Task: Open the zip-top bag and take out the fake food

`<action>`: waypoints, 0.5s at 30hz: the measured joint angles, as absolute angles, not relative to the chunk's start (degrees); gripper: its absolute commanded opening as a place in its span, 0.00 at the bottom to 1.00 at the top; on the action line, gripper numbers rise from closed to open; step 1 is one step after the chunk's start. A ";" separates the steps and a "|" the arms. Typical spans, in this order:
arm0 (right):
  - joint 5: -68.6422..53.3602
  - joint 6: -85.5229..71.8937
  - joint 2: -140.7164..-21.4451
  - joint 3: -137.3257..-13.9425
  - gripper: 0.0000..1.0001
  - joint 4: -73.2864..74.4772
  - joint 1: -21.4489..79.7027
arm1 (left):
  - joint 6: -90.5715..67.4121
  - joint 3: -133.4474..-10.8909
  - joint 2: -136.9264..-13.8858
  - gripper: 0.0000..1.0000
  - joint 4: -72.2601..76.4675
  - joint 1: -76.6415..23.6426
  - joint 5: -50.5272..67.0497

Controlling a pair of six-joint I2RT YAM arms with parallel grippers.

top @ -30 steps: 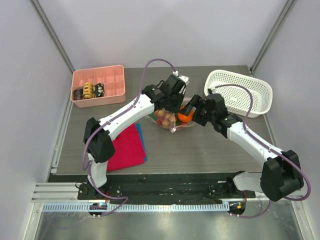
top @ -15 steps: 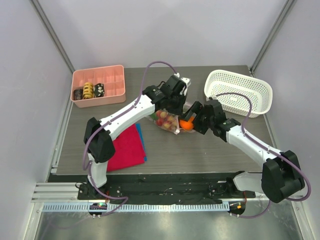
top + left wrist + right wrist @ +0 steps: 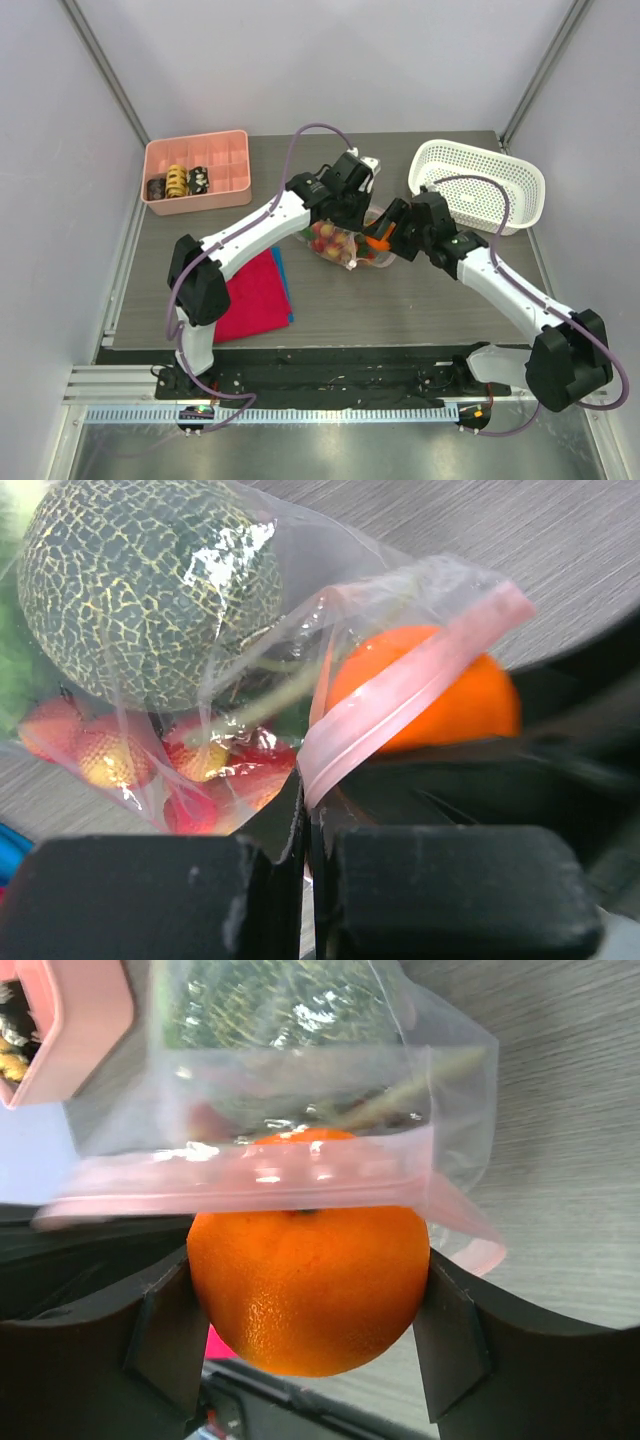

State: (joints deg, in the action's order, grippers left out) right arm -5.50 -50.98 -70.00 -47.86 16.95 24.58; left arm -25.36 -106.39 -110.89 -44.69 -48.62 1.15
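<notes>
The zip-top bag [image 3: 338, 245] lies mid-table, clear and crinkly, with a pale pink zip strip [image 3: 400, 695]. My left gripper [image 3: 305, 810] is shut on the bag's edge by that strip, holding the mouth up. Through the plastic of the bag [image 3: 300, 590] show a netted green ball [image 3: 150, 590] and red berries [image 3: 210, 780] of the fake food. My right gripper [image 3: 310, 1300] is shut on the orange ball [image 3: 310, 1290], one finger [image 3: 165, 1330] pressed to each side. The ball sits at the bag's mouth, just under the strip. From above, the orange ball [image 3: 376, 243] shows between both grippers.
A pink tray [image 3: 225, 190] with small rolls stands at the back left. A white lattice basket [image 3: 478, 185] stands at the back right, close behind my right arm. A red cloth [image 3: 255, 295] over a blue one [image 3: 287, 285] lies front left.
My right gripper pushed in at the bag's mouth and its jaws narrowed onto the orange ball. The left gripper kept its hold on the bag's edge and barely moved.
</notes>
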 measured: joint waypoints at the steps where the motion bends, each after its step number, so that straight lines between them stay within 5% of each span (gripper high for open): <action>1: -5.45 -50.65 -69.82 -49.54 0.32 19.00 24.56 | -25.21 -106.24 -110.89 0.00 -44.71 -48.62 0.45; 6: -6.68 -47.86 -68.03 -59.11 0.35 25.82 22.02 | -24.99 -105.47 -110.89 0.00 -44.64 -48.47 -0.40; 9: -7.68 -45.19 -69.30 -65.52 0.36 25.89 12.38 | -24.75 -105.03 -110.89 0.00 -44.53 -48.47 -0.36; 15: -4.38 -39.68 -84.38 -75.22 0.38 21.61 -0.14 | -23.73 -104.62 -110.72 0.00 -44.51 -48.47 0.36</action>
